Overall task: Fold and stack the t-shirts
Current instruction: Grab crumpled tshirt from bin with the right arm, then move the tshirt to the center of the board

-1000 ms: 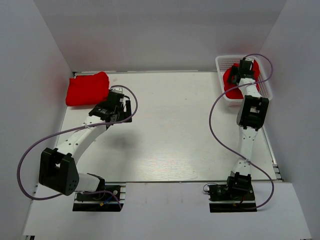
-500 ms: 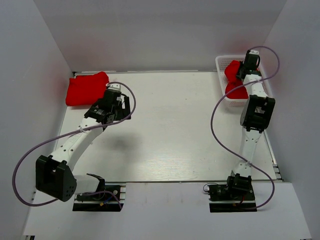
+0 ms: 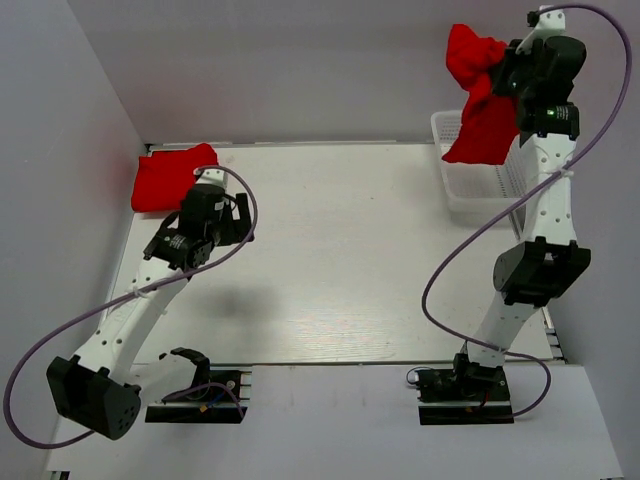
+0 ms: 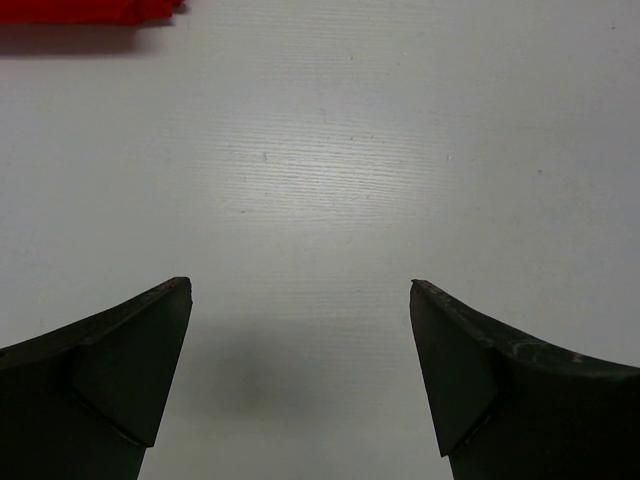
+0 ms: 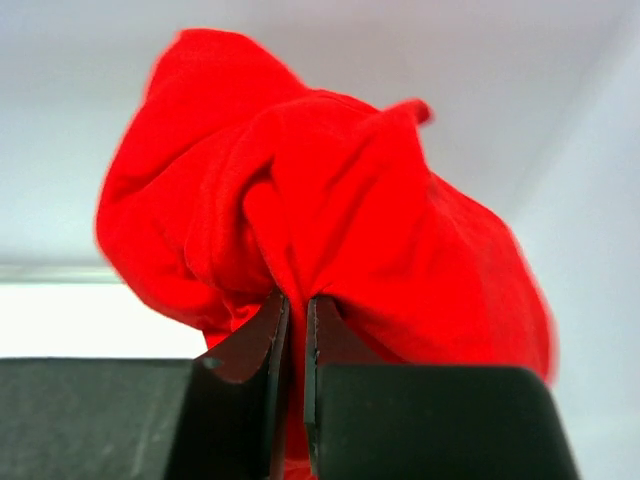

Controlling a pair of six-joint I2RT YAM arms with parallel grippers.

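Your right hand [image 5: 296, 305] pinches a crumpled red cloth t-shirt [image 5: 330, 200] aloft, unfolded. One folded red t-shirt [image 3: 172, 177] looks done; your left hand [image 4: 300, 285] is spread.

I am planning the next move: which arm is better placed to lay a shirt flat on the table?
The right arm. The right gripper is shut on a crumpled red shirt, held high above the basket. The left gripper is open and empty over the table.
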